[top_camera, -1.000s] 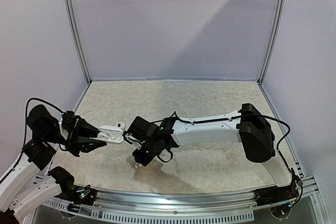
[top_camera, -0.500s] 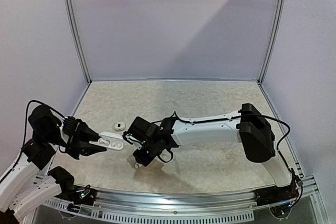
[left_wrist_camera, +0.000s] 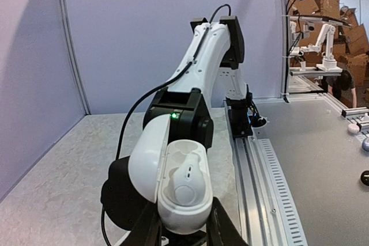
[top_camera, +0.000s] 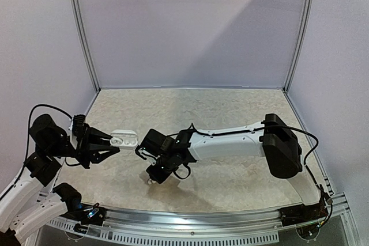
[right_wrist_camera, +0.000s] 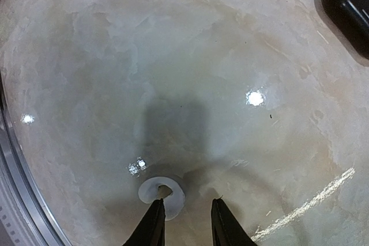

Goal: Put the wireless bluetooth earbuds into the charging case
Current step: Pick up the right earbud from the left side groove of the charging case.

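Left fingers clench an open white charging case. Right fingers hang parted beside a tiny white earbud.

table: marbled beige | walls: lilac | cardboard boxes: background, right

charging case held up, left hand shifted slightly

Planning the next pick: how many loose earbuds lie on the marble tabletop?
1: a small white earbud lies beside the right gripper. Others may be hidden, for example beneath the open white charging case held by the left gripper.
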You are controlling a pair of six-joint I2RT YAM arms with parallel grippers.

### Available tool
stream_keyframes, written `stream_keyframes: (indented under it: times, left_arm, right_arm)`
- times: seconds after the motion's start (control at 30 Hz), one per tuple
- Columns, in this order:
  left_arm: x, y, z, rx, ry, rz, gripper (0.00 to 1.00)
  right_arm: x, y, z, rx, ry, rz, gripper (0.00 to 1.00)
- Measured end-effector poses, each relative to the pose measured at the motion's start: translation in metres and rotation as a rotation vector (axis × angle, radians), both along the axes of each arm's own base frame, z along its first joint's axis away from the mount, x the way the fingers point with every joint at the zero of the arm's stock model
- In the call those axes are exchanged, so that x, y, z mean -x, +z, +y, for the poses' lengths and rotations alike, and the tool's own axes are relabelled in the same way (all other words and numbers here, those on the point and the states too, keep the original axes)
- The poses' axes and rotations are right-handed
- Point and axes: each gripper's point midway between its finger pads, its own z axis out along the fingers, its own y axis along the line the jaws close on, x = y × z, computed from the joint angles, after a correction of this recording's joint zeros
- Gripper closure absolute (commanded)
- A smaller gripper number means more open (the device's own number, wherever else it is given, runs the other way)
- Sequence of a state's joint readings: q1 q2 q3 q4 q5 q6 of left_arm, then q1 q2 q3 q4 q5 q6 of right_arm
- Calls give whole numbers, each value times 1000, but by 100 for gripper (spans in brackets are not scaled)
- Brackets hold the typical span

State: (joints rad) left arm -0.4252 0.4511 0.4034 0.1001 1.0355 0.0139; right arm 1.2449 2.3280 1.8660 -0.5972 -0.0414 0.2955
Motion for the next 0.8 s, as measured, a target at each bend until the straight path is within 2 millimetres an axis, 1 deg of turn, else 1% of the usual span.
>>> stream_keyframes:
  times: [0.1,0.27,0.37,0.43,0.5,0.8]
  left_arm:
    - [-6,2,0,9,31,16,100]
    - [-11,6,1,26,59,29,100]
    - [-7,10,3,32,56,-10,100]
    - [-1,13,4,33,51,-76,100]
    - [2,12,5,21,42,-108,100]
    - [13,5,2,-2,-37,-112,100]
  right_arm:
    - [1,-3,-2,7,0,4,75]
    - [0,-1,2,-15,-11,13,75]
    - [0,1,4,-27,-14,17,75]
    - [0,1,5,-29,-14,18,75]
    - [0,1,5,-31,-14,18,74]
    - [0,2,6,-34,-13,16,73]
